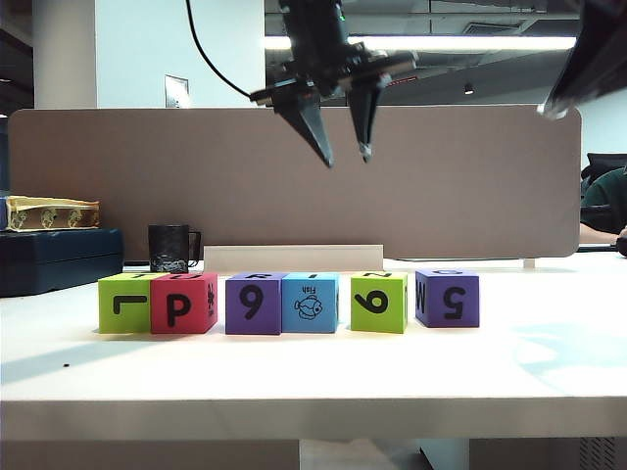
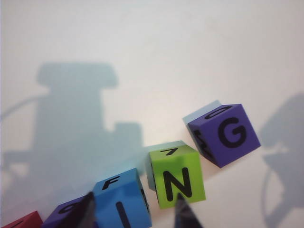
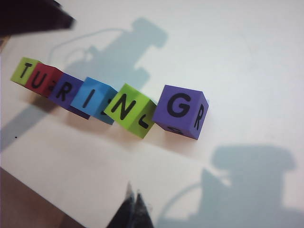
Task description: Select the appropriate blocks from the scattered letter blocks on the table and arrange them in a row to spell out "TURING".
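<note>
A: Item one, letter blocks (image 1: 289, 303)?
B: Six in a row along the near half of the table (image 1: 313, 382). Left to right: lime green block (image 1: 123, 303), red-pink block (image 1: 183, 303), purple block (image 1: 253, 304), light blue block (image 1: 310, 303) with a fish, second lime green block (image 1: 378, 303), second purple block (image 1: 447, 299) standing slightly apart. Tops read T, U, R, I, N, G.
A: Grippers?
B: Left gripper (image 1: 342, 153) hangs high above the row's middle, fingers parted, empty. Right gripper (image 3: 133, 209) hovers high to the right of the row, tips pressed together, holding nothing as far as the blur allows.
A: Surroundings?
B: Black mug (image 1: 169, 248) and divider panel (image 1: 470, 186) behind.
</note>
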You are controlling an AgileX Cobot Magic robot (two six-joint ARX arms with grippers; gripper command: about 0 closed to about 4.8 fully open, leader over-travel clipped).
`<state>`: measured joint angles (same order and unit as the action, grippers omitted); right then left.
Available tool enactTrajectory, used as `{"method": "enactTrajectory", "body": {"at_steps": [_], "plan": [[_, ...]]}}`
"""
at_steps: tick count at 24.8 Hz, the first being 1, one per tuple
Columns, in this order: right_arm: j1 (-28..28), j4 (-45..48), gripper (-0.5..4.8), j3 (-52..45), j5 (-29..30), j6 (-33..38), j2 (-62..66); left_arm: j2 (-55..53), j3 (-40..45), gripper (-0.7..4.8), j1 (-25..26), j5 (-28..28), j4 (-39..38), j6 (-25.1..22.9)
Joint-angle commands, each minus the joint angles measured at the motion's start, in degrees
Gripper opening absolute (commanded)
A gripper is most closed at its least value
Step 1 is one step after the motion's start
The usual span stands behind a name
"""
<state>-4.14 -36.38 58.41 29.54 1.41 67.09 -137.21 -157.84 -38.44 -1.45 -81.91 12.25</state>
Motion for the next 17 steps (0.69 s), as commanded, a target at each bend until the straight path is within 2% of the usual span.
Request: {"method": "enactTrajectory", "body": {"at_steps": [1,6,9,12,17], "plan": [[0.0,2.9,-0.01,0.3,-0.1,-0.2,2.2,2.9,-0.2,0.91,0.5,0.2,-0.3,-2.6],[-0.1,5.8,-0.01,0.3,-0.1,-0.2,7.0,7.3,-0.2,-0.01,0.6,3.3,-0.3,-6.1],[-0.1,7.0,-0.01,0.3,0.0,-0.2,8.6,8.8,-0.2,-0.06,0.7,5.9,-0.3,-6.4],[-0.1,8.5,-0.01,0.4,0.0,-0.2,11.0,11.0,-0.2,-0.06,0.7,11.3,-0.3,-6.5],[-0.1,11.8,-0.01,0.3,-0.2,-0.2,13.2,13.4,-0.2,-0.06,0.6,11.8,-0.4,-6.5]]}}
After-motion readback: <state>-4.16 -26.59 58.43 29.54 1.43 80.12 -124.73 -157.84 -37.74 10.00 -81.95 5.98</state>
